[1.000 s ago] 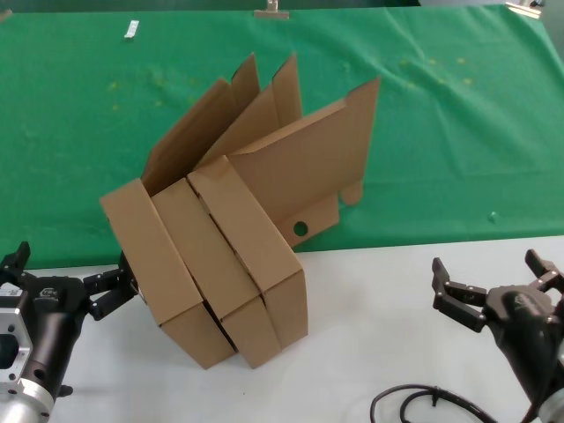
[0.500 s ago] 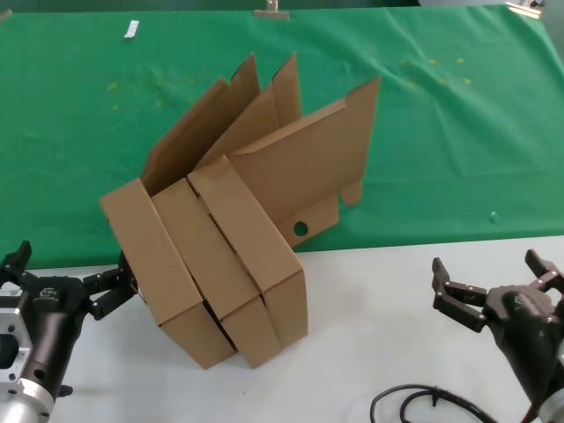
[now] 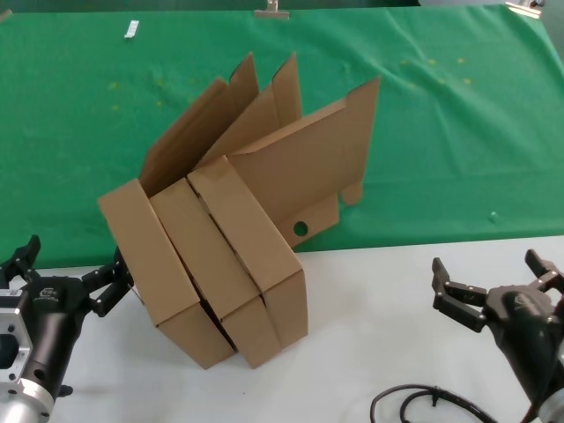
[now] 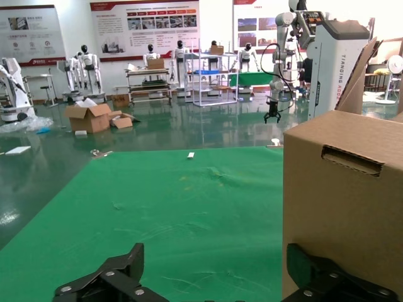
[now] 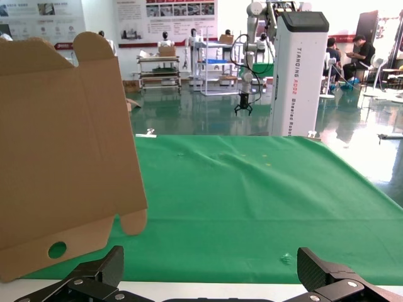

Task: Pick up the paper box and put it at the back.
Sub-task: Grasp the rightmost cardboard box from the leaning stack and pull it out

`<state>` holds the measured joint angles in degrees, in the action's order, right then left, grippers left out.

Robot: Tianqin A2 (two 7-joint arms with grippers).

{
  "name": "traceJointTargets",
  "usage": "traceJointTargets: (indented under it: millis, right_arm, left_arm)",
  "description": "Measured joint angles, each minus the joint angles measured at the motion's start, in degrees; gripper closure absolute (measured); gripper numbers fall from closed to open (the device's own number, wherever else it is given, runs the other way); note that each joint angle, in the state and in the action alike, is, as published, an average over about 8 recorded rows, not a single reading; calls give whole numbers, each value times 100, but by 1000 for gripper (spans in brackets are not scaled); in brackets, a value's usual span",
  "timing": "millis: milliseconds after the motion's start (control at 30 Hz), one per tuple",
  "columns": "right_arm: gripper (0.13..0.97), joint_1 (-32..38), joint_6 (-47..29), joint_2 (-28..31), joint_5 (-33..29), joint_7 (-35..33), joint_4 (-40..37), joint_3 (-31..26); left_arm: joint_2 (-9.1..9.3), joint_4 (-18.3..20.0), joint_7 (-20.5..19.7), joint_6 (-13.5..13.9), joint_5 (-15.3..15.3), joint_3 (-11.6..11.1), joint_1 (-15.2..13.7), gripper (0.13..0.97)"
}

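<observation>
Already at the paper box (image 3: 145, 264) — outermost of three leaning boxes (image 3: 238, 256), straddling the green cloth (image 3: 458, 132) edge and white tabletop (image 3: 388, 326). Left gripper (image 3: 70, 273) beside that box, fingers spread; right gripper (image 3: 498, 286) well apart, also spread. Best gripped on the free outer wall — without dragging its neighbours.

Robotics lab or showroom hall: humanoid robots (image 4: 85, 63) lined along wall, poster boards (image 4: 143, 24), wheeled racks (image 4: 211, 78), white machine cabinet (image 5: 297, 72), glossy green floor (image 4: 157, 129).
</observation>
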<state>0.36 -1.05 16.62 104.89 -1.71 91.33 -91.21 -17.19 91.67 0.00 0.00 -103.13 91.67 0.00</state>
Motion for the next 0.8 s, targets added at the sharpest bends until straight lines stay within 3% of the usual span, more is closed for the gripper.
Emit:
traceJointTargets:
  millis: [200, 467, 600, 800]
  right_arm:
    - [129, 0, 0, 0, 0, 0, 0, 0]
    - [129, 0, 0, 0, 0, 0, 0, 0]
    - [129, 0, 0, 0, 0, 0, 0, 0]
    - [129, 0, 0, 0, 0, 0, 0, 0]
  left_arm:
    - [0, 0, 0, 0, 0, 0, 0, 343]
    - [0, 0, 0, 0, 0, 0, 0, 541]
    - [0, 0, 0, 0, 0, 0, 0, 541]
    - [0, 0, 0, 0, 0, 0, 0, 691]
